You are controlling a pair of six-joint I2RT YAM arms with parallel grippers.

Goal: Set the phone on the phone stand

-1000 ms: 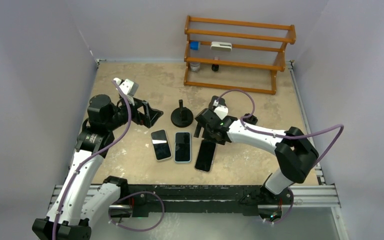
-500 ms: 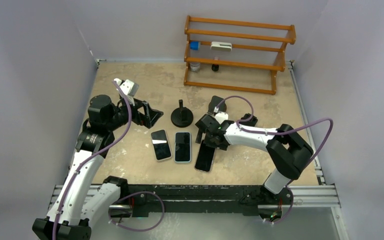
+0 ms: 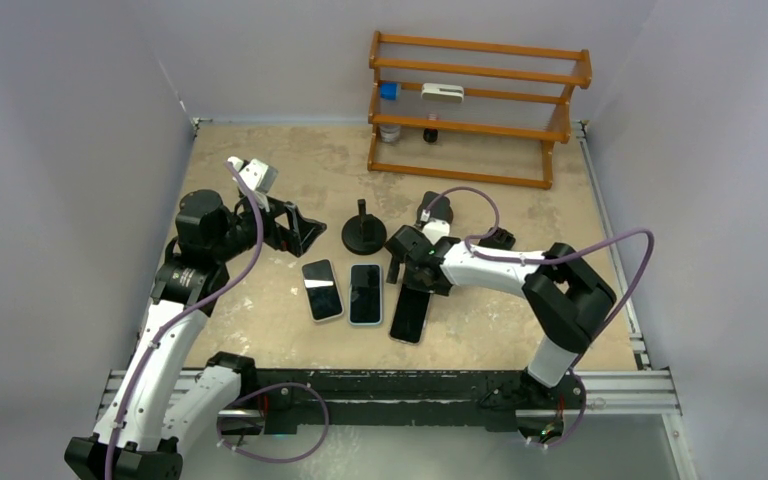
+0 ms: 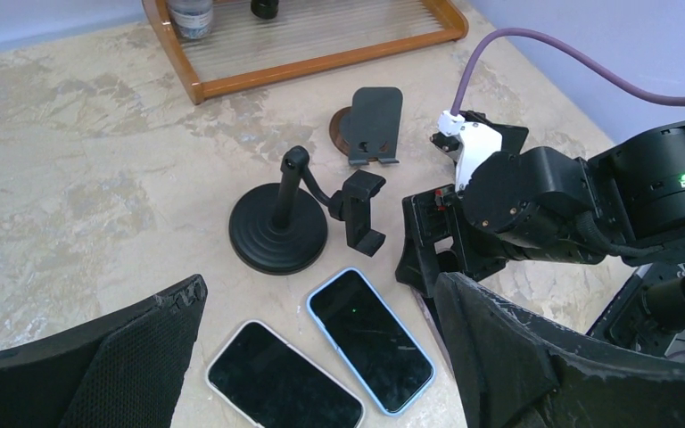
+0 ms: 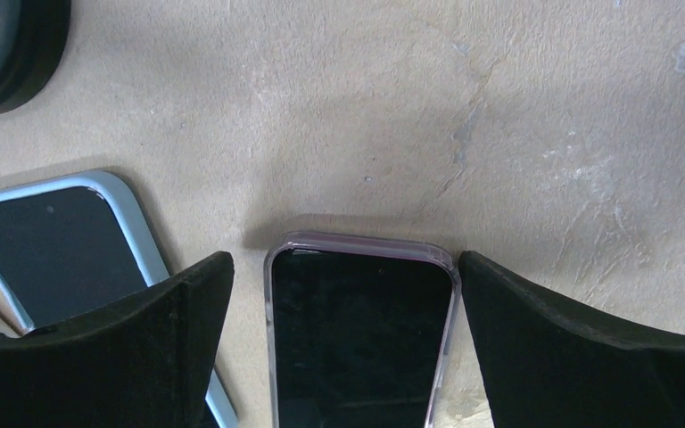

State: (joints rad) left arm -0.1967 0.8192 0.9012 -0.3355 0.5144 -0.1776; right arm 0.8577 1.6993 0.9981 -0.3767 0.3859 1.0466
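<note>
We find the phone [image 5: 361, 343] lying flat and screen up on the bench [image 3: 260, 180], close to the middle of the near edge and just right of a blue phone [image 3: 365, 293]. Its long axis runs from near edge to far edge, slightly slanted, and the far end points toward the two stands: a clamp stand [image 4: 278, 234] and, farther off, an easel stand [image 4: 373, 125]. We cannot tell which one is meant. The right pincer [image 5: 361, 294] is released and astride the phone's far end, one finger outside each long edge. The right finger is just at the case, but contact cannot be confirmed. The left pincer [image 4: 321, 357] is also released and holds nothing, poised toward the left edge. In our judgement the phone is a stiff, thin slab of modest weight. Its clear case looks glossy and likely slippery, and the glass face is fragile. Because it lies flat, it offers little edge to grip. We advise taking hold across the narrow width, on the two long edges, with the pads kept off the screen.
</note>
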